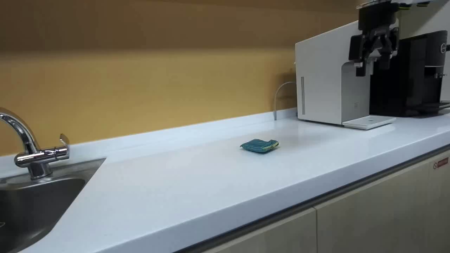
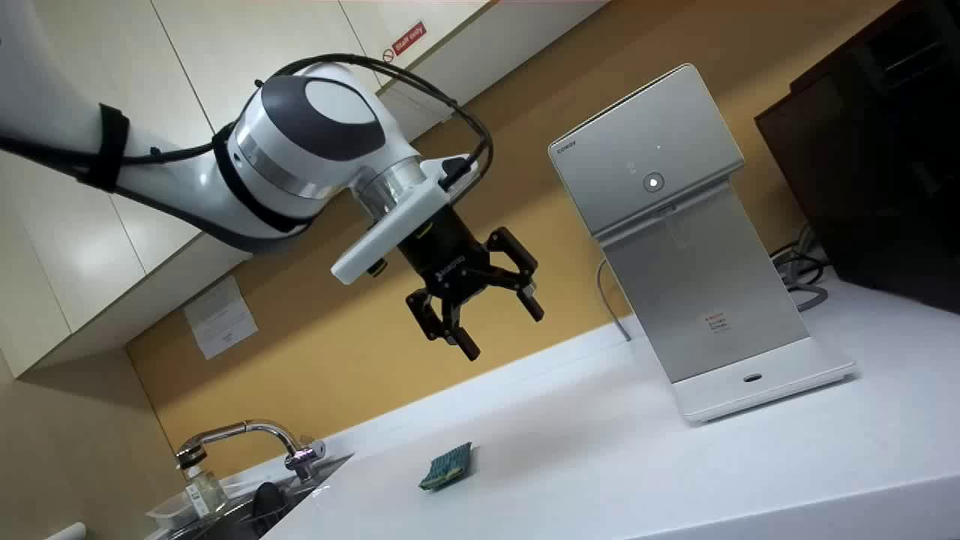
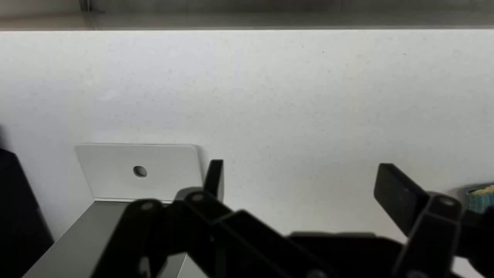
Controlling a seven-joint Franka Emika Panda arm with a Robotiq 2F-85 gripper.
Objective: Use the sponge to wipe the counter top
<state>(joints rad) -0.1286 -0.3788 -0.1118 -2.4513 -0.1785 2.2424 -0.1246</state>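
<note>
We see the gripper (image 2: pixel 499 325), fingers (image 2: pixel 465 343) spread wide above the counter top (image 2: pixel 570 465); the sponge (image 2: pixel 448 466) lies on it, below them and outside their gap.

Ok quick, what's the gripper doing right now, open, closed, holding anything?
Gripper: open, holding nothing; the sponge lies on the counter top.

In an exterior view, a kitchen for staff is indicated by a curved chrome tap (image 2: pixel 302 456) at eight o'clock, a tall silver-grey dispenser (image 2: pixel 697 262) at three, and a red rectangular "Staff only" label (image 2: pixel 407 40) near eleven.
</note>
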